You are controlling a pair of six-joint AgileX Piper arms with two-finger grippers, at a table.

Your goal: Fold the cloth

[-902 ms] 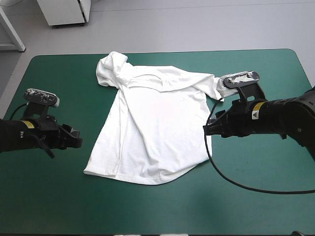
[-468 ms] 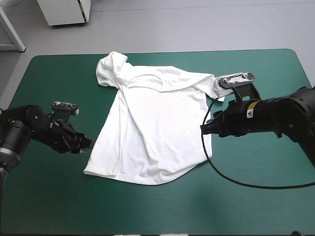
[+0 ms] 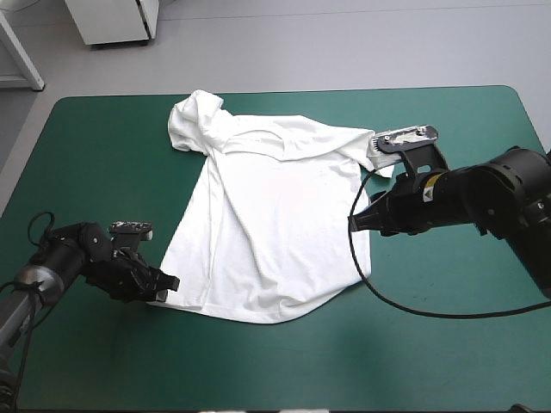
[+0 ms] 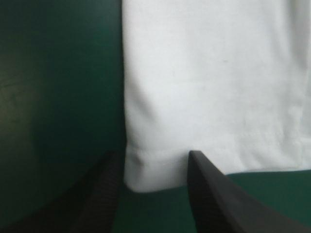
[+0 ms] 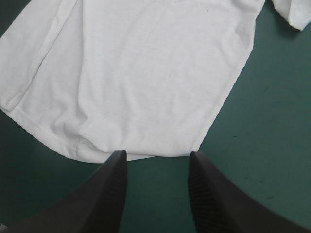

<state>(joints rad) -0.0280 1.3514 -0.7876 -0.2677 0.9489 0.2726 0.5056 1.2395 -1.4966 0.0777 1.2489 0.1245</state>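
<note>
The white T-shirt (image 3: 267, 232) lies spread mostly flat in the middle of the teal-green cover, collar toward the far edge. One sleeve is bunched at its far left and the other lies by the right arm. My left gripper (image 3: 165, 283) sits low at the hem's near-left corner. In the left wrist view it (image 4: 154, 158) stands open, with that corner of the T-shirt (image 4: 209, 73) lying between the fingers. My right gripper (image 3: 354, 224) is at the shirt's right side edge. It (image 5: 158, 156) is open, and the edge of the T-shirt (image 5: 146, 73) lies just ahead of its fingertips.
A broad band of teal-green cover (image 3: 258, 370) runs between the shirt's hem and the table's near edge. More cover (image 3: 95, 146) shows to the left of the shirt. The collar lies close to the table's far edge.
My left arm has swung from the table's left side down toward the near edge, reaching the shirt's near-left hem corner. The right gripper has edged slightly closer to the shirt's side.
</note>
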